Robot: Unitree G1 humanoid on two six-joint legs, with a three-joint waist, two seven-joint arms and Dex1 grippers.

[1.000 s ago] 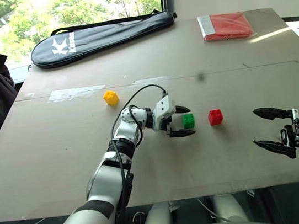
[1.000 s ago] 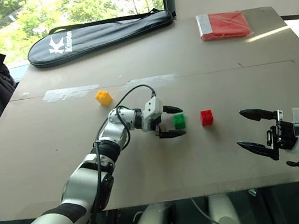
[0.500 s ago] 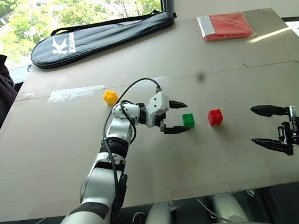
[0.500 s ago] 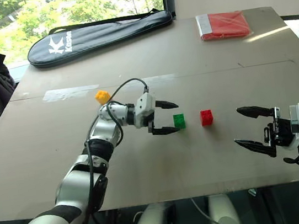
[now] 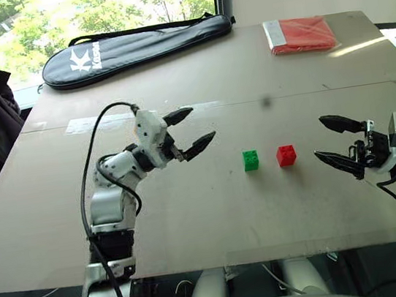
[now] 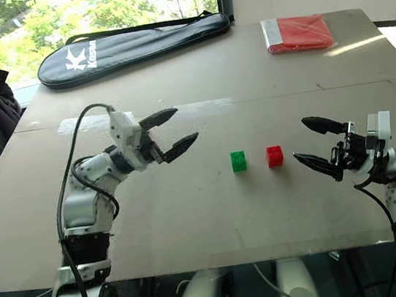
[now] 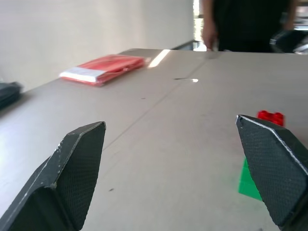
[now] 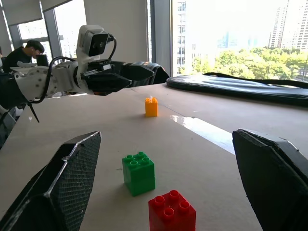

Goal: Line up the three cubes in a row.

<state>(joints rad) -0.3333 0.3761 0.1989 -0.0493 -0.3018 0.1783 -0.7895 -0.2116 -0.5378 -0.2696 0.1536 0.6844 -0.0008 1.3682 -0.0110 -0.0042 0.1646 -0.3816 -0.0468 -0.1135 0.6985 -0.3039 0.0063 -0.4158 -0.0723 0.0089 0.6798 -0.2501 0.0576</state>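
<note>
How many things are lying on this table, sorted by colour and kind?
Yellow studded plastic toy cube: 1
Green studded plastic toy cube: 1
Red studded plastic toy cube: 1
Long black racket bag: 1
Flat red packet: 1
Total: 5

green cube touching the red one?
No. In the right eye view the green cube and the red cube stand apart, with bare table between them.
</note>
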